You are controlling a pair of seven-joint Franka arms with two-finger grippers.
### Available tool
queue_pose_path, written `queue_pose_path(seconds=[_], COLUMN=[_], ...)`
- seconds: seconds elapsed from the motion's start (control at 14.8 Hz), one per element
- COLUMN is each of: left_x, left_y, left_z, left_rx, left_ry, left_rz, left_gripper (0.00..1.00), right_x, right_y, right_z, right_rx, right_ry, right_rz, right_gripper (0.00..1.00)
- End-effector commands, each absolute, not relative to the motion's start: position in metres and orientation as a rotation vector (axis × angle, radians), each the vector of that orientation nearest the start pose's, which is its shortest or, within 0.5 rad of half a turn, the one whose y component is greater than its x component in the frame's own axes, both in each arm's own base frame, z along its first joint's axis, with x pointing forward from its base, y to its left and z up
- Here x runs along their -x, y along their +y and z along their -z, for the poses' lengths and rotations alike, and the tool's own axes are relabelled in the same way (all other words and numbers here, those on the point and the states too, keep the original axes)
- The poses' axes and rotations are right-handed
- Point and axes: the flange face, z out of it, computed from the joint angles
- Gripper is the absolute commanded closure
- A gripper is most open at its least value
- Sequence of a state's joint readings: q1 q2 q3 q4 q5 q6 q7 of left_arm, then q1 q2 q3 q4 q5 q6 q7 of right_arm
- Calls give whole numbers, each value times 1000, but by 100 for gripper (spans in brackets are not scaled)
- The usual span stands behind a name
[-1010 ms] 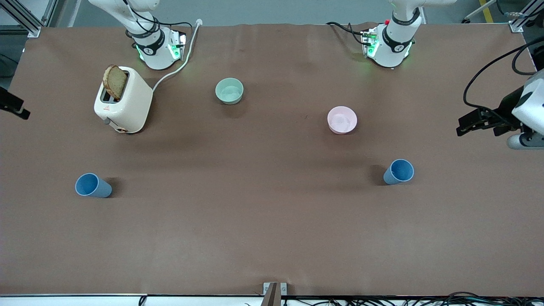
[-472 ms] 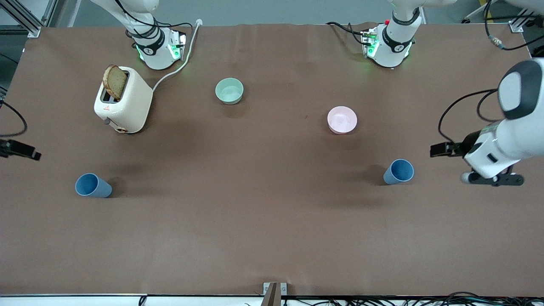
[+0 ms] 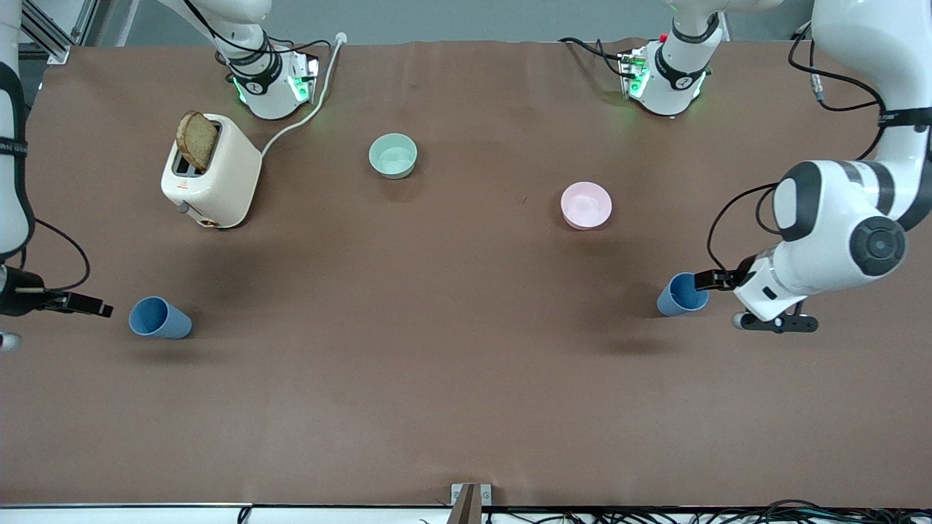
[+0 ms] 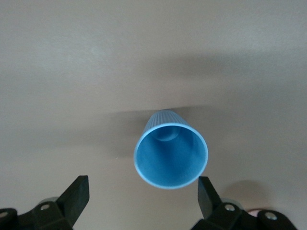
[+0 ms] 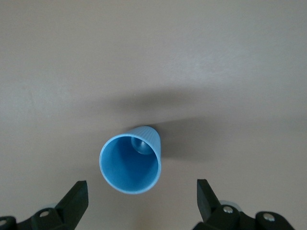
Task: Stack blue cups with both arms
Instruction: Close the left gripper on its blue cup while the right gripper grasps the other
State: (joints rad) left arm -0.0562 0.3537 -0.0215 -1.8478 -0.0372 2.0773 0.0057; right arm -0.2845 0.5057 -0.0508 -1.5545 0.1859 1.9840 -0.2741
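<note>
Brown table (image 3: 466, 378), both blue cups (image 3: 683, 294) (image 3: 159, 318) upright, mouths up.

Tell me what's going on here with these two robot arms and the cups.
Each arm is lining up on its own blue cup, and neither cup is held yet. The left gripper is open still well above the cup at the left arm's end of the table, nearer the camera than the pink bowl. The right gripper is open still high above the other cup at the right arm's end, nearer the camera than the toaster. Both cups stand upright and far apart, so nothing is stacked.
</note>
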Motion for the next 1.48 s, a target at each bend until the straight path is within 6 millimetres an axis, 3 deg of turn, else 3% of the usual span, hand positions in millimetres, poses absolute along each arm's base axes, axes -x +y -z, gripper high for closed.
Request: queue_pose_path(seconds=[0.0, 0.2, 0.4, 0.54, 0.61, 0.74, 0.94, 1.01, 1.21, 1.41], left_x=[-613, -617, -615, -615, -614, -613, -614, -613, -613, -619], left_y=[-48, -48, -40, -38, -40, -45, -40, -41, -42, -45], left_z=[-304, -287, -263, -258, -255, -255, -257, -257, -257, -267], left_rx=[3170, 3173, 3171, 3170, 3169, 3167, 3168, 3168, 3167, 3170], left_ry=[114, 110, 92, 82, 87, 104, 92, 90, 80, 100], left_rz=[-143, -138, -198, -211, -225, -238, -233, -235, -240, -204], left_gripper=[0, 0, 0, 0, 7, 48, 81, 89, 99, 99], right_x=[-653, -649, -643, -642, -642, -644, -644, -644, -644, -650], right_y=[-216, -226, -226, -227, -226, -225, -222, -222, -218, -212], right_z=[-324, -284, -266, -258, -252, -252, -251, -251, -252, -282], right_rx=[2923, 2883, 2879, 2891, 2891, 2895, 2893, 2893, 2889, 2903], right_ry=[181, 145, 126, 90, 88, 86, 79, 79, 70, 28], right_rz=[-36, -46, -25, 4, -3, 8, 3, 3, -7, 21], right_gripper=[0, 0, 3, 7, 10, 29, 78, 88, 98, 100])
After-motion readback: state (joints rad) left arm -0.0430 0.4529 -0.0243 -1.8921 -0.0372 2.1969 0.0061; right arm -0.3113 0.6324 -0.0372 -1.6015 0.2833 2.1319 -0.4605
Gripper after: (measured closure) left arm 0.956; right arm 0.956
